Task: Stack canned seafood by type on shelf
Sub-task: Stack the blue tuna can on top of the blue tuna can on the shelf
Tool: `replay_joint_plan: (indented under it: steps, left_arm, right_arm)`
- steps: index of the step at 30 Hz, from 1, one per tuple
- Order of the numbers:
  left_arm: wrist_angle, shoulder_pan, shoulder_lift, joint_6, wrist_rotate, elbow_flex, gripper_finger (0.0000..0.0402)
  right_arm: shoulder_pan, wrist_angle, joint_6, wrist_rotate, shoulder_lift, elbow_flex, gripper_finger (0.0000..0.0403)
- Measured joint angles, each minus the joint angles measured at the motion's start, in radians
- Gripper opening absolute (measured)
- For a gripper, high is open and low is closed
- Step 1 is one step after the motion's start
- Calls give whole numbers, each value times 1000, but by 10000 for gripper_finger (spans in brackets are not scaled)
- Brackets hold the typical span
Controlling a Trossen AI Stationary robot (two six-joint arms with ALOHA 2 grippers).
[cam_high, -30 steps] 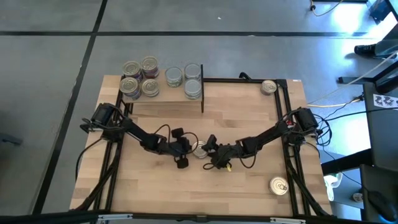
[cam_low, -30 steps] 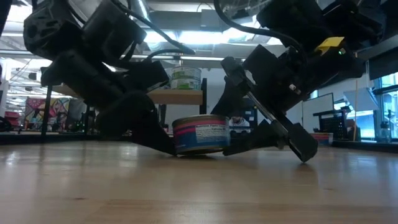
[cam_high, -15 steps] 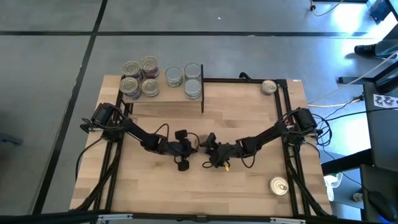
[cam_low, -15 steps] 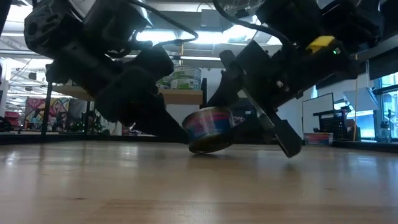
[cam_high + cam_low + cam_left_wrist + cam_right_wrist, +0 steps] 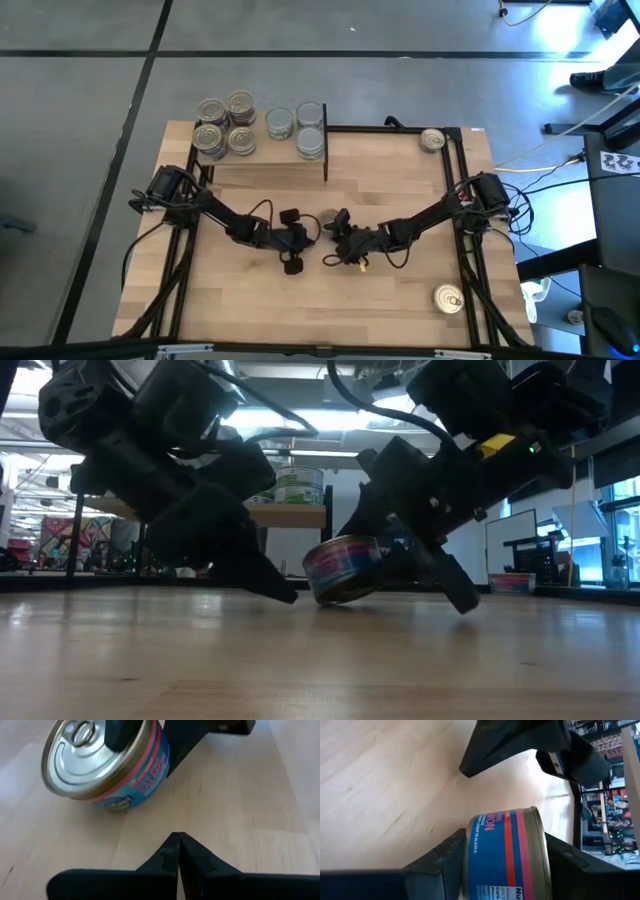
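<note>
tin [image 5: 342,567] now tilted, seemingly in right gripper [image 5: 400,565].

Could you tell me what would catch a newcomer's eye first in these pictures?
At the middle of the table, the right gripper clasps a tilted tin with a pink and blue label, one edge raised off the wood. Facing it, the left gripper rests shut beside the tin. Stacked tins crowd the shelf at the far left corner.
</note>
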Motion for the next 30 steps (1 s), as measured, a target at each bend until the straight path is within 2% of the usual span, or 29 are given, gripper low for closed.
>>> replay_joint_plan:
  steps: [5,14,20,24,30]
  left_arm:
    - [-117,-33,-72,-25,-4,-1,3]
    - [-439,-122,-331,-80,-95,-2,3]
    - [-468,-155,-480,-39,-97,-2,7]
    - [-511,-127,-551,23,-93,-2,56]
    - [-531,-91,-590,162,-92,-2,184]
  right_arm:
    - [1,-1,60,-4,1,16,192]
    - [2,7,96,-8,-8,99,192]
    - [2,7,169,-8,-9,151,193]
    - [2,7,222,-8,-9,163,194]
    - [2,7,316,-8,-9,166,195]
